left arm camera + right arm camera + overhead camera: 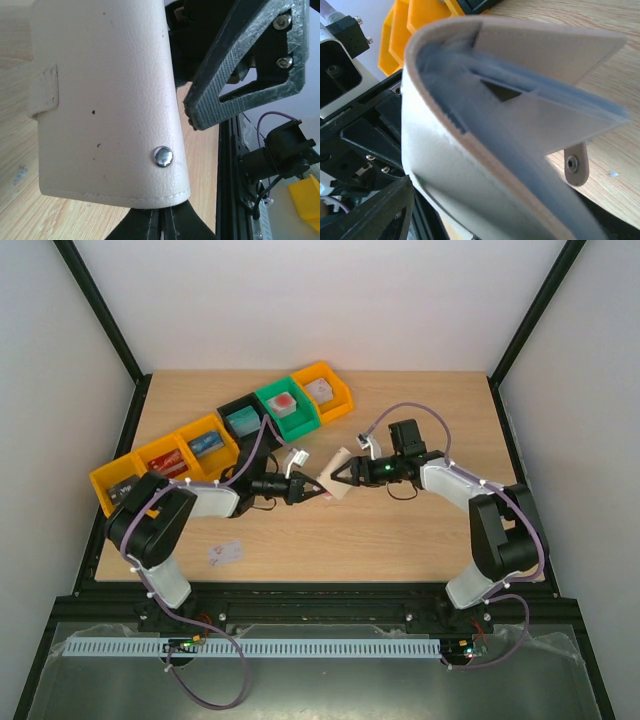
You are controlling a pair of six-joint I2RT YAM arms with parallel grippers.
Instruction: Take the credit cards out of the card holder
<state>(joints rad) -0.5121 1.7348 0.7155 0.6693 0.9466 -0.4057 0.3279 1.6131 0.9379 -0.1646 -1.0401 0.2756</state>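
The beige card holder (333,484) is held up over the middle of the table between both grippers. My left gripper (312,488) is shut on its edge; in the left wrist view the fingertips (150,225) pinch the stitched rim under the snap stud of the holder (105,105). My right gripper (346,477) is closing on the other side. In the right wrist view the holder (470,165) is spread open, showing light blue pockets (530,95), and my own open jaws show at the lower corners. One whitish credit card (226,553) with pink marks lies on the table near the left arm.
A row of coloured bins (205,445) runs diagonally along the back left, from yellow through black and green to orange (322,390). The small white item (296,458) just in front of the bins is the left arm's wrist camera. The black frame rail (235,165) borders the table.
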